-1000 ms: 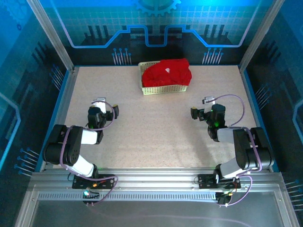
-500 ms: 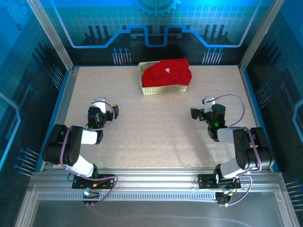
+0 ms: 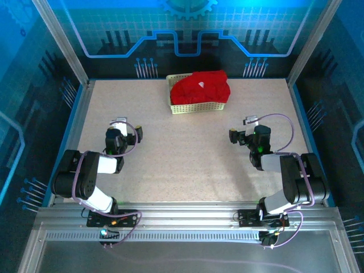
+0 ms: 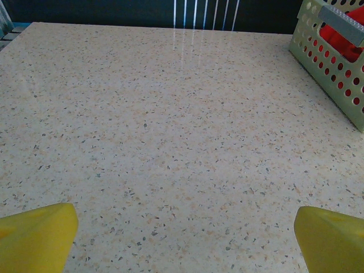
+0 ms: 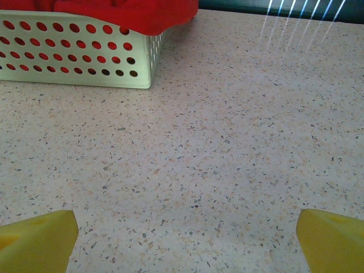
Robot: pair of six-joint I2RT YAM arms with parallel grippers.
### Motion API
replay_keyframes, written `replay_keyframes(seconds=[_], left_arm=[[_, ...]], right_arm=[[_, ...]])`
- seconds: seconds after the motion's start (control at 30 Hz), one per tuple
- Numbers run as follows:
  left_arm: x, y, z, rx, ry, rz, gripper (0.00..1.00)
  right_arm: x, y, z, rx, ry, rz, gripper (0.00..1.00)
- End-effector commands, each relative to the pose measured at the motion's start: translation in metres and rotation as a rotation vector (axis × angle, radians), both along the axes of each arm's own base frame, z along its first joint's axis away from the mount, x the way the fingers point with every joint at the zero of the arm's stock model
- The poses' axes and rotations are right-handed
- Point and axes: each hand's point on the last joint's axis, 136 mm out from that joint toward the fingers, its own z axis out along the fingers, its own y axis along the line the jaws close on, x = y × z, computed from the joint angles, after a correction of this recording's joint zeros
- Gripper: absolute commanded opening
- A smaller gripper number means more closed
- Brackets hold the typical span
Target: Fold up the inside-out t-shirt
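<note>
- Has the left gripper (image 4: pixel 182 239) and the right gripper (image 5: pixel 185 239) both spread wide and empty, low over the table (image 3: pixel 182 165).
- Sits well apart from the inside-out t-shirt (image 3: pixel 200 88), which is bunched in the basket (image 3: pixel 196 108) at the far edge.
- Risks pinching the basket wall along with cloth, given red fabric draped over the rim.
- Risks dragging or tipping the basket if cloth catches in the lattice holes.
- Risks lifting one thick wad with sleeves tangled, hard to flatten afterwards.
- Risks an arm collision if both reach into the same heap.
</note>
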Motion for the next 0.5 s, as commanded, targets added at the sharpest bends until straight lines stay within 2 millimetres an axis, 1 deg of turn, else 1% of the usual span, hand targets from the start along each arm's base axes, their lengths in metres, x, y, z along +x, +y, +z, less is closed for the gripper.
replay_keyframes(seconds=[0.0, 0.37, 0.47], left_arm=[[0.0043, 0.0054, 0.0089, -0.005, -0.031, 0.022, 0.99], [0.004, 0.0055, 0.0084, -0.005, -0.03, 0.022, 0.99], [0.0041, 0.0055, 0.0086, -0.007, -0.031, 0.022, 0.99]], right_arm=[[0.0078, -0.0027, 0.0098, -0.006, -0.036, 0.003, 1.0], [0.0077, -0.0025, 0.0107, -0.005, -0.041, 0.004, 1.0], [0.0046, 0.0047, 0.0125, -0.011, -0.055, 0.045, 1.0]])
